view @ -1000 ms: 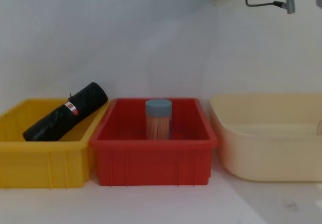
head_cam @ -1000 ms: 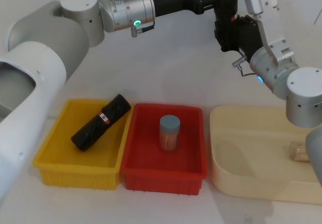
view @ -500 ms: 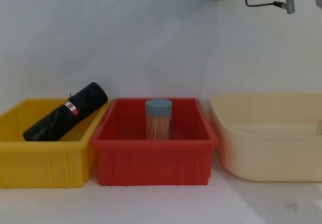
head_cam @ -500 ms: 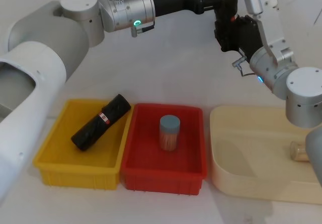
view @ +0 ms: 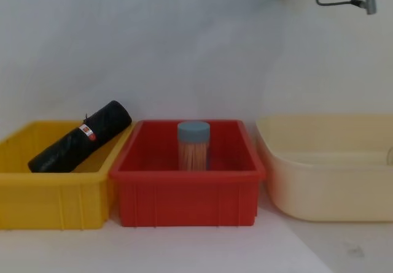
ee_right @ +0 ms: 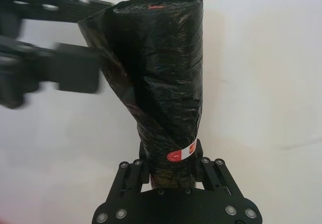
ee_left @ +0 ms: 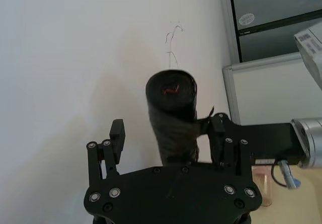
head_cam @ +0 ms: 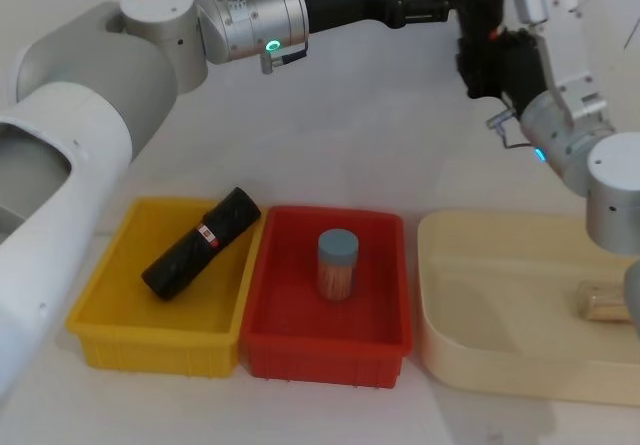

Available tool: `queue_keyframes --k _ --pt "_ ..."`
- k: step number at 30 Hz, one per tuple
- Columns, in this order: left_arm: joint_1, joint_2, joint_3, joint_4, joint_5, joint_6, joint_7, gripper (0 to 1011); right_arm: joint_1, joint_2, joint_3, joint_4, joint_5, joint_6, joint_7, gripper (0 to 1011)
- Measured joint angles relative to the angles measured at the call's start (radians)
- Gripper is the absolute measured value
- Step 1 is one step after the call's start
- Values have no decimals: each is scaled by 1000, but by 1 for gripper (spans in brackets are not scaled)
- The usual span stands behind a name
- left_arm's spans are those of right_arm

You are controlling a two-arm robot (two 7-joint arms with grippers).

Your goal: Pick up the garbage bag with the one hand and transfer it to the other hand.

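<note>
White wall behind: right gripper (ee_right: pixel 173 176) fingers pinch one garbage bag (ee_right: pixel 161 78); left gripper (ee_left: pixel 166 143) fingers spread.

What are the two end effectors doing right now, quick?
Left end effector: open, fingers either side of the garbage bag, no longer pressing it.
Right end effector: closed on the garbage bag's lower end, holding it upright.

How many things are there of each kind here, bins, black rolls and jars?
Plastic bins: 3, yellow, red, cream.
Black garbage-bag rolls: 2, one lying in the yellow bin, one held up in the right hand.
Clear jars: 2.
Total: 7.
</note>
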Motion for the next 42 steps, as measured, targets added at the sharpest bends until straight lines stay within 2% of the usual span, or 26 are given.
queue_keyframes --k 7,13,16,17,20,25,32,42 --pt "0 0 0 0 0 0 0 1001 -32 21 41 -47 -5 48 -37 467" --pt "0 0 0 0 0 0 0 1001 -95 62 86 -144 -5 132 -47 467" --pt "0 0 0 0 0 0 0 1001 -132 89 107 -201 3 184 -29 467" --pt "0 0 0 0 0 0 0 1001 -132 89 107 -201 3 184 -29 467" --pt "0 0 0 0 0 0 0 1001 -165 116 123 -252 18 223 4 466" --pt "0 0 0 0 0 0 0 1001 -197 146 138 -299 39 255 52 467" --pt "0 0 0 0 0 0 0 1001 -234 187 153 -349 80 277 137 467" --pt "0 0 0 0 0 0 0 1001 -263 239 163 -386 151 279 267 756"
